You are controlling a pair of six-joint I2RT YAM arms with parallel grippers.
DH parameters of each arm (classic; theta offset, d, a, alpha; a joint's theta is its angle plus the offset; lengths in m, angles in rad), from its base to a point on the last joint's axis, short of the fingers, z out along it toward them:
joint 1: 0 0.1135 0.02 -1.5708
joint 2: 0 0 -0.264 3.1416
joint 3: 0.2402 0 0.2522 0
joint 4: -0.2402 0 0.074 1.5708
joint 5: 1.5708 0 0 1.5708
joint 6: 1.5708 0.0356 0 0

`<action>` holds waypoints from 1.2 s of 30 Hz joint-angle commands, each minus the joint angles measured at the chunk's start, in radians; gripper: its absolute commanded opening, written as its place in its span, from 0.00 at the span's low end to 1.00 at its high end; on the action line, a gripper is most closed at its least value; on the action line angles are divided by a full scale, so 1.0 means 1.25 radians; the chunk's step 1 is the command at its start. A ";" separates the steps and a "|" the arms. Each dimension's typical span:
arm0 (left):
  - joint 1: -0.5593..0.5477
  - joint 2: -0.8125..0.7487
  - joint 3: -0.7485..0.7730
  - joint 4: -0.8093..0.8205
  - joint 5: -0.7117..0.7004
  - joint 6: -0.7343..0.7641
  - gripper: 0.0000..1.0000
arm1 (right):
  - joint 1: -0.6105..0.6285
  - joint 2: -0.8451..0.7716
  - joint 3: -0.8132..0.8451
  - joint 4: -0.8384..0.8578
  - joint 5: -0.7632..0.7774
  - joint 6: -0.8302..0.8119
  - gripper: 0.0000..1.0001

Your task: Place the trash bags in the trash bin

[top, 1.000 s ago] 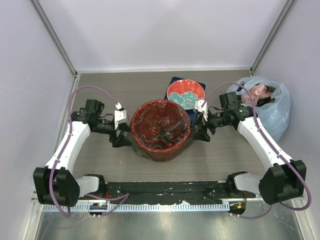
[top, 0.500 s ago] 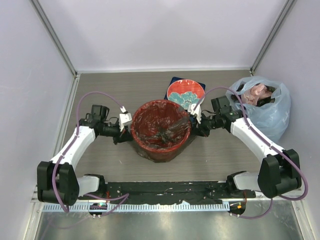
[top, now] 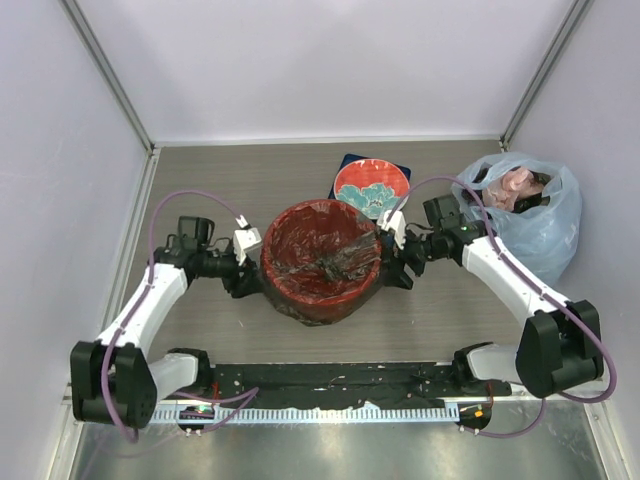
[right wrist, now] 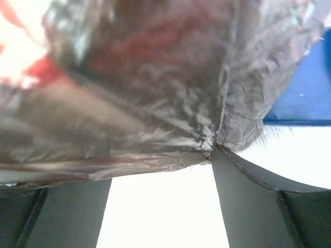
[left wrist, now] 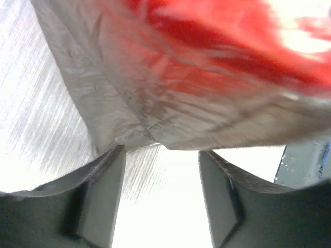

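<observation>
The red mesh trash bin (top: 322, 306) stands at the table's middle. The dark translucent trash bag (top: 336, 262) lines it, its edge folded out over the rim. My left gripper (top: 246, 281) is against the bin's left side and my right gripper (top: 394, 268) against its right side. In the left wrist view the gripper (left wrist: 161, 155) is open, with the bag's hem (left wrist: 119, 93) just above the fingertips and the red bin (left wrist: 217, 46) behind it. In the right wrist view the gripper (right wrist: 155, 175) is open, with the crinkled bag (right wrist: 155, 103) lying across its tips.
A red and teal patterned plate (top: 370, 185) on a dark blue square lies just behind the bin; the blue shows in the right wrist view (right wrist: 305, 93). A pale blue plastic bag (top: 540, 225) with pinkish contents sits at the right wall. Walls close in on three sides.
Both arms swung in closer to the bin's sides and moved down. The bag sits flatter over the rim. The bin has not moved.
</observation>
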 commanded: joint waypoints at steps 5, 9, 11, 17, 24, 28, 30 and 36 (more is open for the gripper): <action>0.061 -0.184 0.055 -0.043 -0.036 -0.131 0.99 | -0.054 -0.147 0.163 -0.288 0.091 -0.050 0.94; 0.087 -0.249 0.069 -0.014 -0.087 -0.225 1.00 | -0.058 -0.117 0.336 -0.461 0.091 -0.071 0.94; 0.088 -0.280 0.060 0.043 -0.144 -0.282 1.00 | -0.057 -0.061 0.405 -0.514 0.075 -0.076 0.95; 0.087 -0.257 0.115 0.134 -0.355 -0.547 1.00 | 0.111 0.094 0.638 -0.501 0.118 0.095 0.85; 0.087 -0.185 0.189 0.086 -0.349 -0.662 1.00 | 0.299 0.210 0.751 -0.470 0.193 0.092 0.78; 0.088 -0.206 0.169 0.091 -0.345 -0.704 0.98 | 0.372 0.250 0.729 -0.465 0.223 0.072 0.72; 0.088 -0.226 0.166 0.077 -0.355 -0.706 0.97 | 0.403 0.253 0.702 -0.446 0.239 0.067 0.67; 0.087 -0.280 0.132 0.067 -0.375 -0.713 0.96 | 0.447 0.283 0.662 -0.333 0.280 0.100 0.54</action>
